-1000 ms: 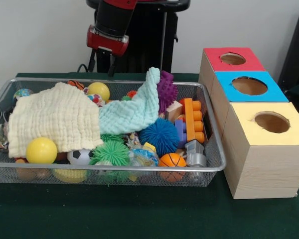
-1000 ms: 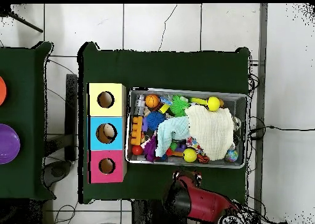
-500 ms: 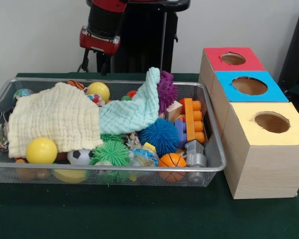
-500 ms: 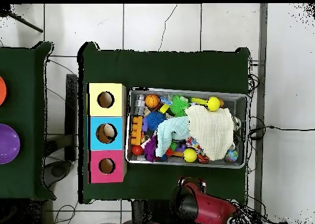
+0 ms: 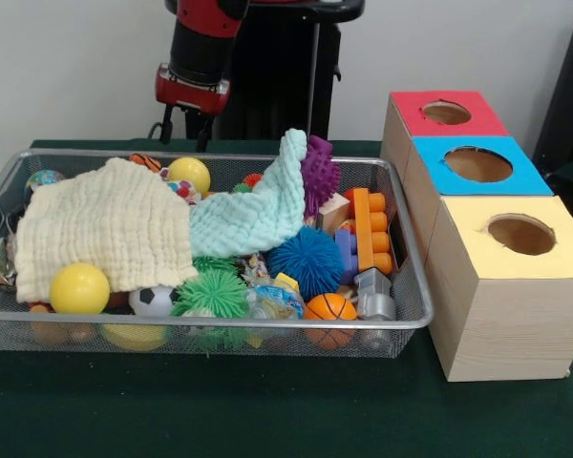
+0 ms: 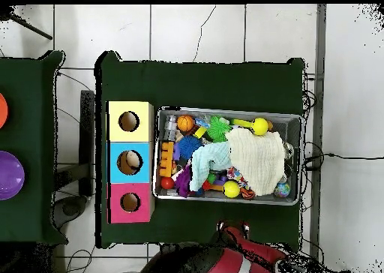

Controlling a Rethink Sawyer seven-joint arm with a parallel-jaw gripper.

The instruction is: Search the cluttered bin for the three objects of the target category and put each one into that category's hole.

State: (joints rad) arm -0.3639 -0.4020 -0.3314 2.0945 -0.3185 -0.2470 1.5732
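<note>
— Has anything moved since a second ago?

— Only the arm. Its red and black wrist has drawn back and down behind the wire bin (image 5: 406, 320), and from above its gripper and part of the arm show over the table's edge. Everything in the bin lies as it did.

— How is the arm posed?

— It hangs nearly upright behind the bin's far rim, close to its middle, near a yellow ball (image 5: 189, 174). The gripper (image 5: 185, 127) points down, its two dark prongs standing apart with nothing between them, clear of the toys.

— What is in the bin?

— Nearest the front: another yellow ball (image 5: 79, 288), a small football (image 5: 153, 301), a spiky green ball (image 5: 213, 292), a little basketball (image 5: 330, 307) and a grey block (image 5: 373, 294). Behind those sit a spiky blue ball (image 5: 307, 260) and an orange studded block (image 5: 371, 230). A cream cloth (image 5: 105, 225) covers the left part, a pale teal cloth (image 5: 253, 210) drapes beside it, touching it, and a purple spiky toy (image 5: 320, 176) stands upright at the back.

— And the holes?

— Three boxes stand in a row just beside the bin: yellow-topped (image 5: 544, 256) nearest, then blue (image 5: 520, 177), then red (image 5: 487, 122), each with one round hole.
</note>
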